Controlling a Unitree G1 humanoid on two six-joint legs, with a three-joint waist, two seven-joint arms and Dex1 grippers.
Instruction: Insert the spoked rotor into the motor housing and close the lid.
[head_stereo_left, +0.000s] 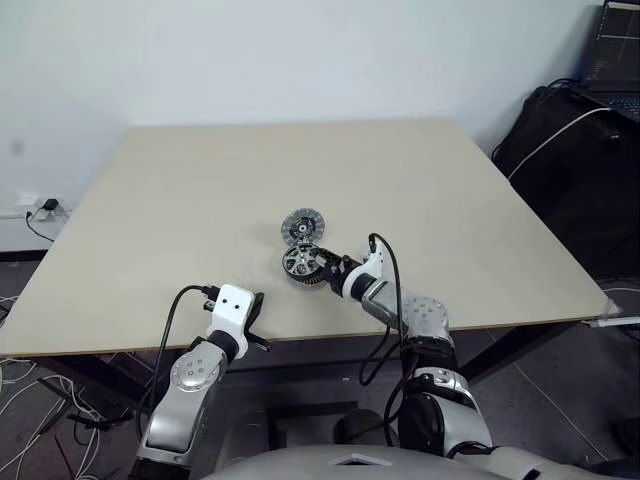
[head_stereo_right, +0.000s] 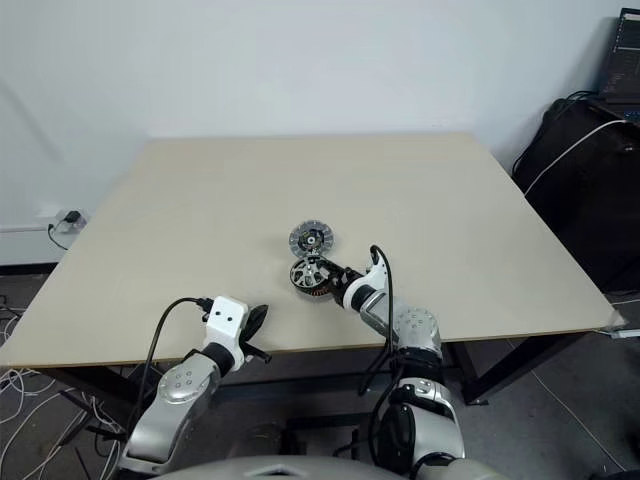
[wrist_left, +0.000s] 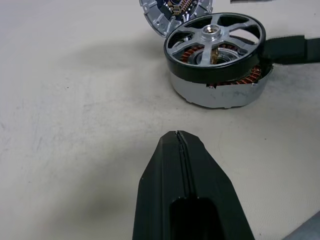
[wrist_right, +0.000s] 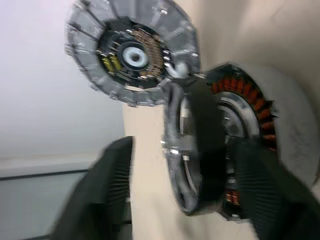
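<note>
The spoked rotor lies slightly tilted on top of the motor housing, with copper windings showing beneath its dark rim. The ribbed lid is tilted up just behind the housing, touching it. My right gripper is at the housing's right side. It is open, its fingers spread on either side of the rotor's rim, and one finger stands clear of the rim. My left gripper is shut and empty. It hovers near the table's front edge, short of the housing.
The beige table holds these parts near its front middle. A black bag and a laptop stand off the table's right side. Cables lie on the floor at the left, and a power strip is on the wall there.
</note>
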